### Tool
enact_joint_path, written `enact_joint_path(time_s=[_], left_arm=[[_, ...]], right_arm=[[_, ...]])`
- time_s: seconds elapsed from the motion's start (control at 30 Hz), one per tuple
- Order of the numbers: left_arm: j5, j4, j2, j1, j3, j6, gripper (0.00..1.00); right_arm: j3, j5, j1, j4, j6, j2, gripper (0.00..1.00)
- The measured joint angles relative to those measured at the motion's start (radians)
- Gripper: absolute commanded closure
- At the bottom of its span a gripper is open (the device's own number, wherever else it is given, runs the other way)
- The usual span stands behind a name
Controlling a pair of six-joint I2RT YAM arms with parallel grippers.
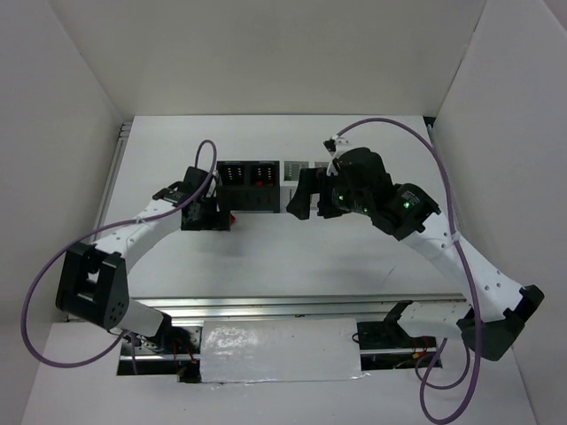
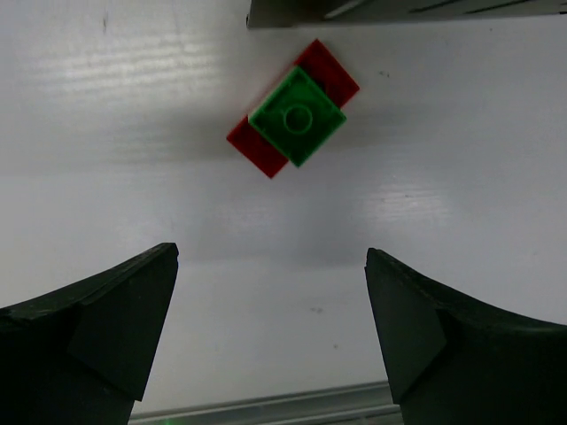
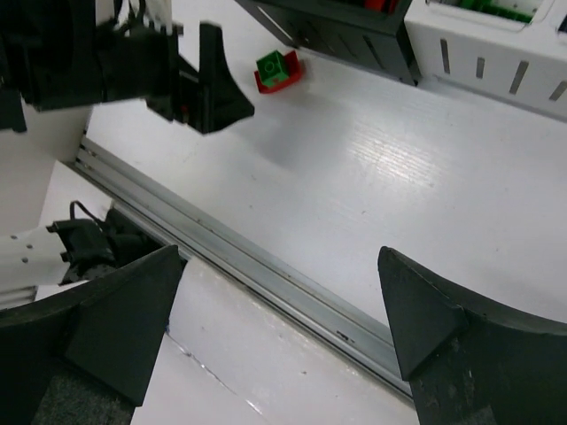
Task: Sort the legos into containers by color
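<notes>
A green lego [image 2: 295,115] sits stacked on a red lego [image 2: 257,146] on the white table, just in front of the black bin's wall [image 2: 399,11]. My left gripper [image 2: 272,266] is open and empty, hovering just short of this stack; in the top view it [image 1: 210,215] is at the row's left end by the red lego [image 1: 233,215]. The containers [image 1: 248,186] stand in a row, black at left, white [image 1: 293,177] to the right. My right gripper [image 3: 282,257] is open and empty, high over the table in front of the white bins [image 1: 306,199]. The stack [image 3: 273,66] also shows in the right wrist view.
A black bin [image 3: 354,31] holds something red [image 3: 381,4], and the white bin [image 3: 496,53] holds green pieces [image 3: 496,7]. An aluminium rail [image 3: 266,274] runs along the table's near edge. White walls enclose the table on three sides.
</notes>
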Motion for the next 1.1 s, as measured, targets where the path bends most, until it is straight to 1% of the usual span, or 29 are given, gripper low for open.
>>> enact_joint_path(time_s=[0.1, 0.3, 0.47, 0.63, 0.77, 0.83, 0.93, 1.0, 1.07, 1.1], left_arm=[[-0.025, 0.042, 0.072, -0.005, 0.039, 0.082, 0.00], [-0.020, 0.140, 0.100, -0.007, 0.040, 0.226, 0.00], [-0.004, 0.188, 0.170, -0.008, 0.040, 0.285, 0.01], [-0.002, 0.198, 0.211, -0.008, 0.063, 0.308, 0.01], [-0.003, 0.218, 0.227, -0.008, 0.078, 0.308, 0.07], [-0.002, 0.225, 0.238, -0.008, 0.081, 0.307, 0.15], [0.002, 0.227, 0.259, -0.008, 0.081, 0.303, 0.21], [0.007, 0.227, 0.270, -0.008, 0.081, 0.303, 0.28], [0.012, 0.228, 0.275, -0.008, 0.080, 0.302, 0.29], [0.015, 0.229, 0.276, -0.008, 0.079, 0.302, 0.33]], right_arm=[[-0.047, -0.021, -0.003, -0.005, -0.009, -0.019, 0.00], [-0.101, -0.046, -0.003, -0.008, -0.028, -0.135, 0.00], [-0.132, -0.057, -0.003, -0.010, -0.040, -0.206, 0.00], [-0.148, -0.071, -0.003, -0.020, -0.054, -0.223, 0.00], [-0.150, -0.079, -0.003, -0.025, -0.060, -0.224, 0.00], [-0.150, -0.081, -0.003, -0.027, -0.063, -0.224, 0.00], [-0.150, -0.085, -0.003, -0.030, -0.069, -0.225, 0.00], [-0.150, -0.086, -0.003, -0.031, -0.071, -0.225, 0.00], [-0.150, -0.086, -0.003, -0.032, -0.073, -0.225, 0.00], [-0.150, -0.086, -0.003, -0.033, -0.073, -0.225, 0.00]])
